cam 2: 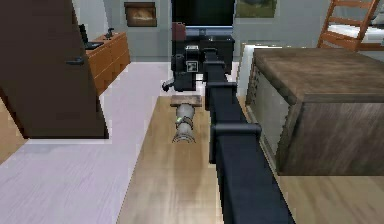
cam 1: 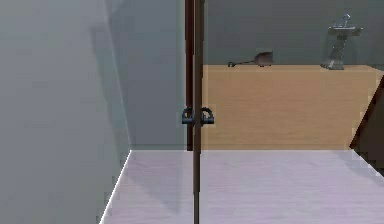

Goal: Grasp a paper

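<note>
Beside the arm [cam 2: 236, 140], pale roll [cam 2: 185, 125] near gripper [cam 2: 182, 68]; cannot tell if it holds anything.

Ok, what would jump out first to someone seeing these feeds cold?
The dark arm running up the arm side view's middle, with a pale roll-like thing on the wood floor left of it. In the forward view, a dark door seen edge-on splits the picture, with a pale sink far off at upper right.

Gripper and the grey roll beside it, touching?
Cannot tell: in the arm side view the gripper and grey roll sit close, no plain contact or gap.
</note>
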